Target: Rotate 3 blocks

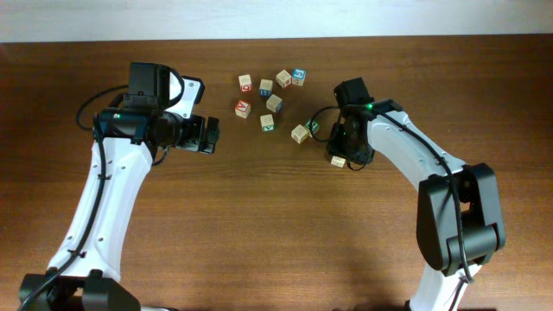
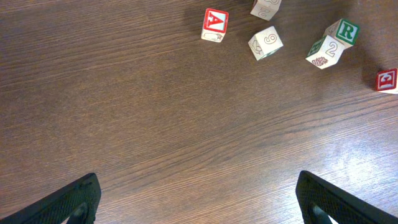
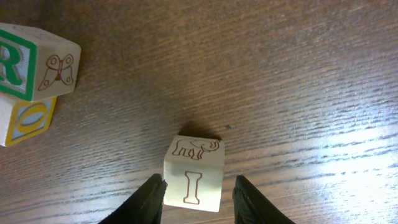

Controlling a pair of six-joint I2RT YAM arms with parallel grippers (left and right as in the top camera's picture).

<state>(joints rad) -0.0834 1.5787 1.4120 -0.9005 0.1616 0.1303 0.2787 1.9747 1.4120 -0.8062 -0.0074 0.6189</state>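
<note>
Straddling the I block [image 3: 193, 152] on the bench [image 3: 298, 74], the right pincer [image 3: 199, 186] stands half closed, its fingers just beside the block's sides. Whether it grips cannot be told. The left pincer [image 2: 198, 190] hangs wide open, empty. No turn shows as done. Likely this is the first, leaving the R block [image 3: 25, 62] and O block [image 3: 28, 121], touching nearby.

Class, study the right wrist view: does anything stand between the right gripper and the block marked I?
Nothing visible does. The block marked I sits directly between the fingers of the right gripper. The green R cube and the yellow O cube lie apart from it, at the upper left.
</note>
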